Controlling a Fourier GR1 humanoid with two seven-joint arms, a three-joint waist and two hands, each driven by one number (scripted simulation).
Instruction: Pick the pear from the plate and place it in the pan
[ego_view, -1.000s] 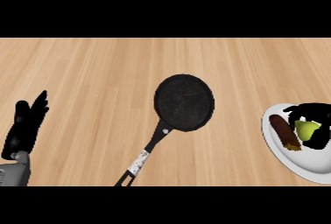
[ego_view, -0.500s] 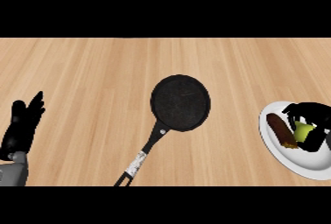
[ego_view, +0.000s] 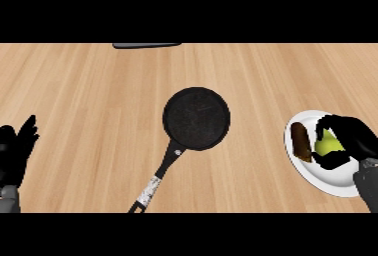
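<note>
Near the left edge the left hand (ego_view: 15, 155) rests open, fingers up. Near the right edge the white plate (ego_view: 332, 182) holds the green pear (ego_view: 328, 145), and the right hand (ego_view: 353, 134) is curled round the pear from above, while a long brown thing (ego_view: 300, 141) lies on the plate between the pear and the black pan (ego_view: 196, 118), which sits in the middle of the wooden counter (ego_view: 88, 90) with its handle (ego_view: 155, 182) pointing near and a bit left. At the far edge a flat dark thing (ego_view: 146, 45) peeks in, too cut off to tell what it is
</note>
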